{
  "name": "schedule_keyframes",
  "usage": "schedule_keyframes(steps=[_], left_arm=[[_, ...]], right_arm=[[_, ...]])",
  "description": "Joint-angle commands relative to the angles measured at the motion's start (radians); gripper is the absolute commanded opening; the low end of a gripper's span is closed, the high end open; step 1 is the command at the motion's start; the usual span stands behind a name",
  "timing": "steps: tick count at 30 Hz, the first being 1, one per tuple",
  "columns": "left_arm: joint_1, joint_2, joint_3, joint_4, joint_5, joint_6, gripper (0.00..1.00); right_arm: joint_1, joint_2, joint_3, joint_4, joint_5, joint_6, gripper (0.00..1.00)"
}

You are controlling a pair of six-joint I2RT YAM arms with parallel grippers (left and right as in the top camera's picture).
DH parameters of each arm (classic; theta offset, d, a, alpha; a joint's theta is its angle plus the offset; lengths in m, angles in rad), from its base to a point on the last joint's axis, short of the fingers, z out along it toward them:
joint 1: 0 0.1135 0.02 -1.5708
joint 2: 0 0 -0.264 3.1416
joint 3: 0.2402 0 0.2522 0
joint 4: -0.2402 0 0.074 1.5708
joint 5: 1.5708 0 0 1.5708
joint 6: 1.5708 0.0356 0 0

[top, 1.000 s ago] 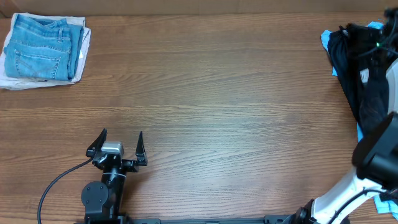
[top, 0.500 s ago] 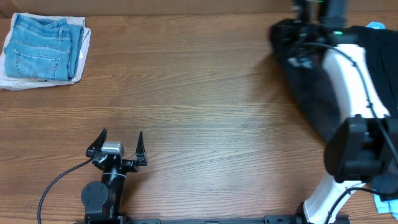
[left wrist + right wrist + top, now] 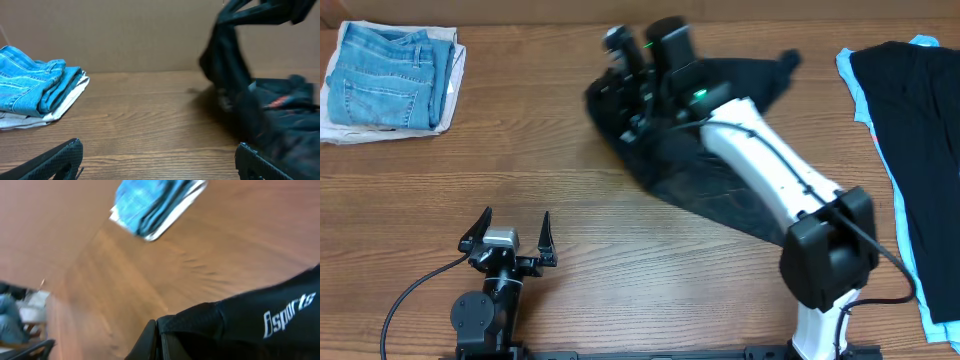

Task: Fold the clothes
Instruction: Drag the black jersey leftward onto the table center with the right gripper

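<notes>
The black jersey [image 3: 692, 178] hangs bunched from my right gripper [image 3: 622, 92] over the far middle of the table, and its lower part trails on the wood toward the right. My right gripper [image 3: 159, 336] is shut on a hem of the jersey [image 3: 260, 320], where white lettering shows. In the left wrist view the jersey [image 3: 270, 115] hangs at the right with a bit of orange print. My left gripper [image 3: 512, 228] is open and empty near the front left, and its jaws stand wide apart in its wrist view [image 3: 160, 152].
Folded light-blue jeans [image 3: 388, 72] lie on a white cloth at the far left corner, and they also show in the left wrist view [image 3: 35, 85] and the right wrist view [image 3: 150, 202]. A plain black shirt [image 3: 920, 120] lies on light-blue cloth at the right edge.
My right arm has swung from the right edge leftward across the far side of the table, dragging the jersey with it. The left arm has not moved.
</notes>
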Motion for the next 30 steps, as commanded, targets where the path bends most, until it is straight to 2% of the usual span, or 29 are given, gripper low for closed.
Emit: schedule_keyframes(steps=[1, 3, 4, 5, 7, 8, 9, 10, 18, 23, 24, 25, 30], left_arm=[[0.005, -0.011, -0.005, -0.001, -0.007, 0.026, 1.00], [0.005, -0.011, -0.005, -0.001, -0.007, 0.026, 1.00], [0.005, -0.011, -0.005, -0.001, -0.007, 0.026, 1.00], [0.005, -0.011, -0.005, -0.001, -0.007, 0.026, 1.00], [0.005, -0.011, -0.005, -0.001, -0.007, 0.026, 1.00], [0.005, -0.011, -0.005, -0.001, -0.007, 0.026, 1.00], [0.005, -0.011, -0.005, -0.001, -0.007, 0.026, 1.00], [0.005, -0.011, -0.005, -0.001, -0.007, 0.026, 1.00], [0.005, -0.011, -0.005, -0.001, -0.007, 0.026, 1.00], [0.005, -0.011, -0.005, -0.001, -0.007, 0.026, 1.00], [0.005, -0.011, -0.005, -0.001, -0.007, 0.026, 1.00], [0.005, -0.011, -0.005, -0.001, -0.007, 0.026, 1.00], [0.005, -0.011, -0.005, -0.001, -0.007, 0.026, 1.00]], right_arm=[[0.048, 0.003, 0.010, 0.018, 0.082, 0.024, 0.05], [0.058, 0.003, 0.011, 0.017, 0.115, 0.024, 0.11], [0.058, -0.001, 0.014, 0.011, 0.124, 0.024, 0.25], [0.050, -0.004, 0.023, -0.002, 0.135, 0.024, 0.48], [0.026, -0.014, 0.047, -0.043, 0.142, 0.024, 0.49], [0.009, -0.023, 0.063, -0.074, 0.142, 0.024, 0.55], [-0.010, -0.031, 0.084, -0.109, 0.142, 0.024, 0.73], [-0.031, -0.043, 0.108, -0.151, 0.146, 0.024, 1.00], [-0.208, -0.179, 0.302, -0.599, 0.440, 0.023, 1.00], [-0.298, -0.270, 0.313, -0.761, 0.353, 0.016, 1.00], [-0.317, -0.277, 0.313, -0.829, 0.376, 0.014, 0.95], [-0.330, -0.277, 0.313, -0.880, 0.393, 0.034, 0.88], [-0.391, -0.276, 0.295, -1.123, 0.592, 0.296, 0.88]])
